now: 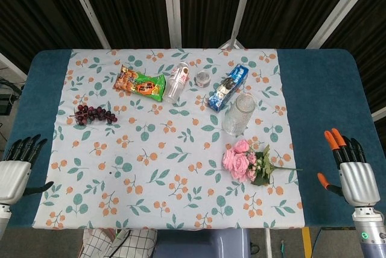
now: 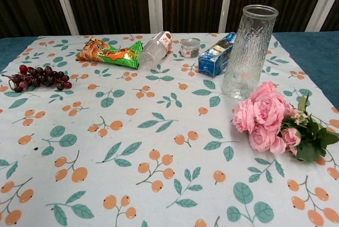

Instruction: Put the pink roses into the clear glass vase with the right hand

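A bunch of pink roses (image 1: pixel 241 161) (image 2: pixel 263 116) with green leaves lies flat on the patterned cloth, blooms pointing left. Just behind it stands the clear glass vase (image 1: pixel 238 114) (image 2: pixel 246 52), upright and empty. My right hand (image 1: pixel 352 172) hovers over the blue table edge, well to the right of the roses, fingers spread and holding nothing. My left hand (image 1: pixel 17 167) rests at the far left edge, fingers apart and empty. Neither hand appears in the chest view.
Along the back of the cloth lie a green snack bag (image 1: pixel 140 83), a toppled clear plastic bottle (image 1: pixel 176 81), a small tin (image 1: pixel 203 79) and a blue box (image 1: pixel 228 87). Dark grapes (image 1: pixel 92 114) sit at the left.
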